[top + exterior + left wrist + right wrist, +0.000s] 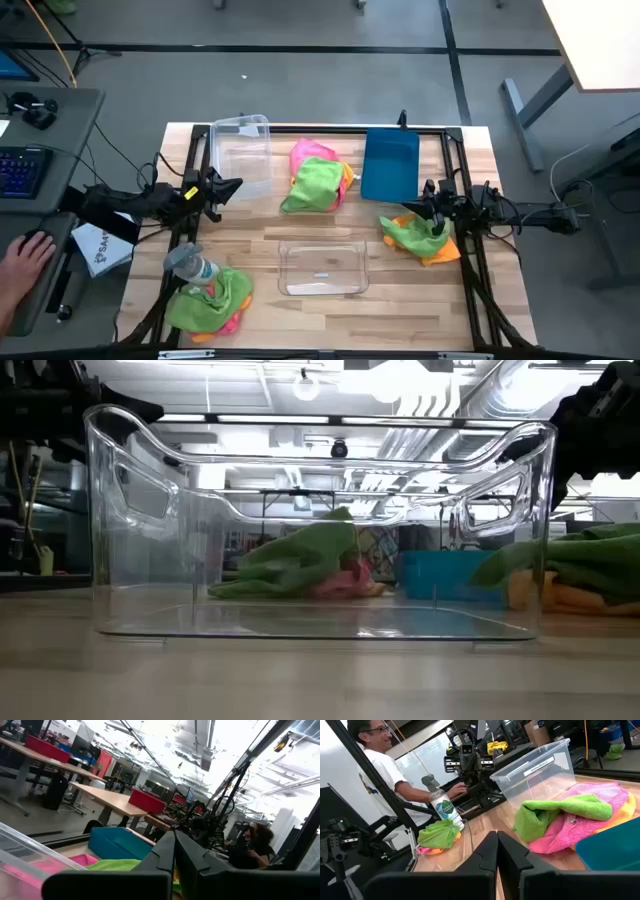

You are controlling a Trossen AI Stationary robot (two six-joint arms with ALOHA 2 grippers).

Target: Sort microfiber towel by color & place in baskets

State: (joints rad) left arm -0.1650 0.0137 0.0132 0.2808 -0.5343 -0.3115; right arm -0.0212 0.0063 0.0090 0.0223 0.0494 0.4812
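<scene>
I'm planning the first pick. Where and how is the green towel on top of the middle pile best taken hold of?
Pinch the raised fold of the green towel, coming straight down from above. It lies bunched on top of the pink towel, so its crest stands clear, and a shallow pinch there should lift green alone. The left tool looks slightly nearer than the right tool.

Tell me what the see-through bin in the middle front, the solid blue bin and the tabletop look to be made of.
Clear rectangular bin: glossy transparent plastic, likely; the wood shows through it. Solid blue bin: opaque, smooth, probably plastic. Tabletop: pale wooden planks with visible grain and seams.
</scene>
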